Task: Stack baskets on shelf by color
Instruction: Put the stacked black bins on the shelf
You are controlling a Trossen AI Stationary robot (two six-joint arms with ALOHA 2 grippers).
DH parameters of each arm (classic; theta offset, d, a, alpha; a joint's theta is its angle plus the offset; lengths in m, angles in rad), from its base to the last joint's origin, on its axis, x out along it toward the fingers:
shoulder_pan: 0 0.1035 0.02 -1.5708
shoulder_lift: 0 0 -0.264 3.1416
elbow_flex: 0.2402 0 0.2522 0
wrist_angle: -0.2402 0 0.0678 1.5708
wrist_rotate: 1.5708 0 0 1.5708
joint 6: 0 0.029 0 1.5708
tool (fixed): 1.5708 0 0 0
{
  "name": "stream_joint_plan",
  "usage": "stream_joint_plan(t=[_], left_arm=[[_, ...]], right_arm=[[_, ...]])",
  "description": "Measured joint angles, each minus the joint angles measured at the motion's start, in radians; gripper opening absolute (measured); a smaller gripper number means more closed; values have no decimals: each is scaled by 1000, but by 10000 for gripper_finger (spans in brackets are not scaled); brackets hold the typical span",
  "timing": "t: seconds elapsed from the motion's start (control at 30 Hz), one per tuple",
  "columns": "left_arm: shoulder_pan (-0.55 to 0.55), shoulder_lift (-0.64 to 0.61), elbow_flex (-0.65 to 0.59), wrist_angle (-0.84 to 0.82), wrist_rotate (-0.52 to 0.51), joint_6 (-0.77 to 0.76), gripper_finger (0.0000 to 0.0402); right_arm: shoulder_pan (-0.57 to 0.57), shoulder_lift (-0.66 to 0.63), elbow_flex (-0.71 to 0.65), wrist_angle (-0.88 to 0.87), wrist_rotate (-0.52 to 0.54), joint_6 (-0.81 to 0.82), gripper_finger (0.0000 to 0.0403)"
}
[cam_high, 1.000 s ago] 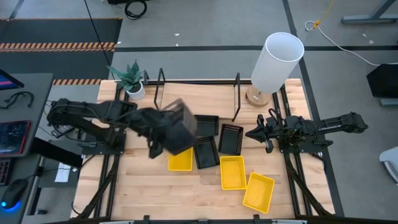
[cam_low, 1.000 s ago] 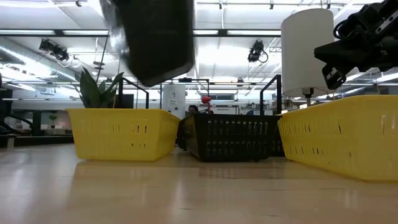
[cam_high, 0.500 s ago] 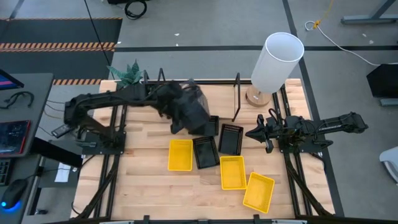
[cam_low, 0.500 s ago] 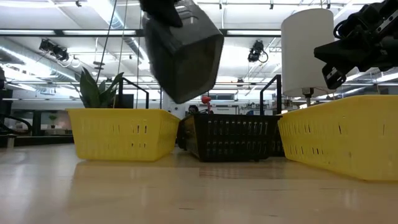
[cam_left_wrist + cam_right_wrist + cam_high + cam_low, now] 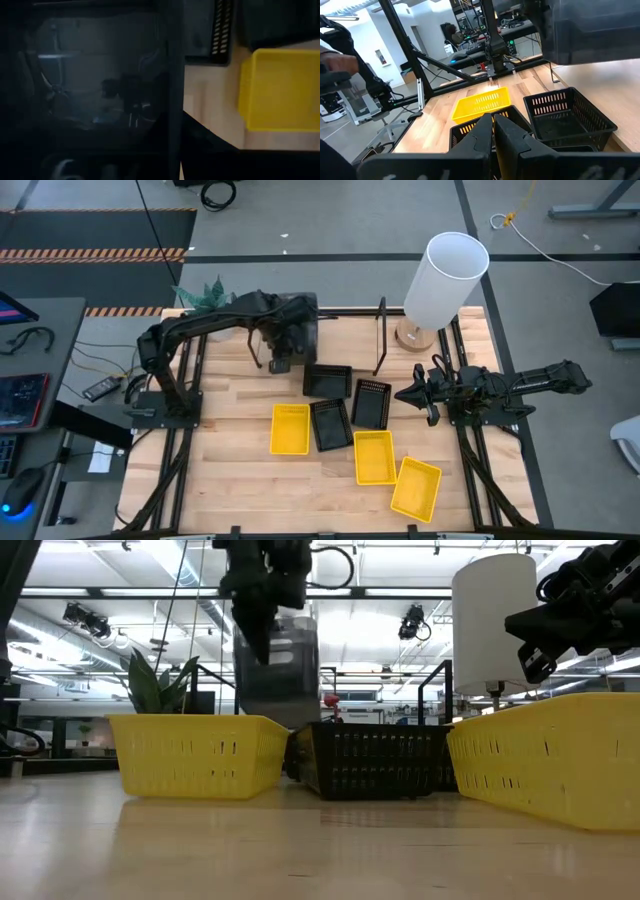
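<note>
1. Three yellow baskets lie on the desk (image 5: 230,480): one (image 5: 290,429) left of centre, one (image 5: 374,457) nearer the front edge, and one (image 5: 416,487) tilted at the front right.
2. Three black baskets sit between them and the shelf — one (image 5: 327,380) just in front of the shelf, one (image 5: 331,424) beside the left yellow basket, one (image 5: 371,403) to its right.
3. Left end effector (image 5: 283,356) is pinched on a dark grey basket (image 5: 296,328), holding it up over the shelf (image 5: 345,330) at the back of the desk.
4. In the low view this grey basket (image 5: 278,665) hangs behind the yellow and black baskets, its lower end down at their rims, its long side roughly upright.
5. The left wrist view is mostly filled by the dim inside of the held basket (image 5: 100,90); beyond its edge show bare wood, a black basket and a yellow basket.
6. Right end effector (image 5: 413,395) waits above the right side of the desk, its fingers (image 5: 485,132) pressed together and holding nothing.
7. The shelf's black rod uprights (image 5: 381,335) stand at the back; whether any basket already rests on its board cannot be told, since the arm and held basket cover it.
8. A white lamp (image 5: 445,278) stands at the back right corner, and a small potted plant (image 5: 208,307) at the back left — both apart from the baskets.
</note>
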Motion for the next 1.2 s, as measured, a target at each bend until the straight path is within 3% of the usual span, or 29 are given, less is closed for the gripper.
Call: stream_joint_plan(t=[0.33,0.63,1.0,1.2], left_arm=[[86,-9,-156,23,-51,59,16],[101,-13,-171,22,-67,51,17],[99,-14,-172,-14,-78,12,151],[99,-63,-172,9,-78,5,173]], right_arm=[[0,0,0,0,0,0,25],[0,0,0,0,0,0,25],[0,0,0,0,-1,0,25],[0,0,0,0,-1,0,25]])
